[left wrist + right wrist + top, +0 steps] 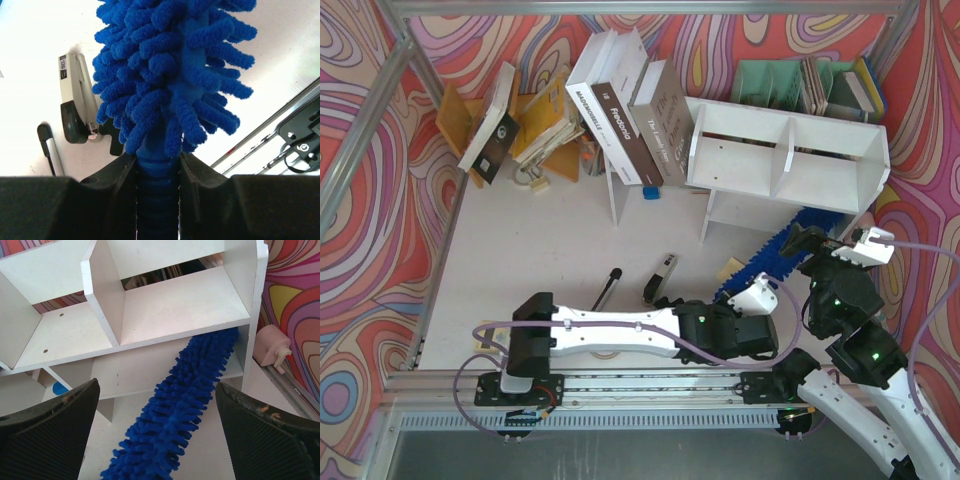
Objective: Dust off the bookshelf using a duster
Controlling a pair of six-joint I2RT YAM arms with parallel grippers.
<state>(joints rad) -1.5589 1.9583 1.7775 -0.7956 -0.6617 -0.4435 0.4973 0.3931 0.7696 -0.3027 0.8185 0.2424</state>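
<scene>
The white two-tier bookshelf [785, 165] stands at the back right and fills the top of the right wrist view [165, 305]. The blue fluffy duster [770, 255] lies slanted, its tip inside the lower tier [175, 410]. My left gripper [732, 300] is shut on the duster's ribbed blue handle [157, 195], with the shaggy head [170, 75] rising in front of the jaws [157, 160]. My right gripper [798, 243] is open and empty. It hovers above the duster's head, one finger on each side and neither touching [157, 386].
Large books [620, 110] lean against a thin white panel [612, 195] at the back. A pale green file organiser [775, 85] stands behind the shelf. A black-and-silver handheld tool [660, 278] and a black stick [608, 288] lie mid-table. A pink object [270, 347] sits right of the shelf.
</scene>
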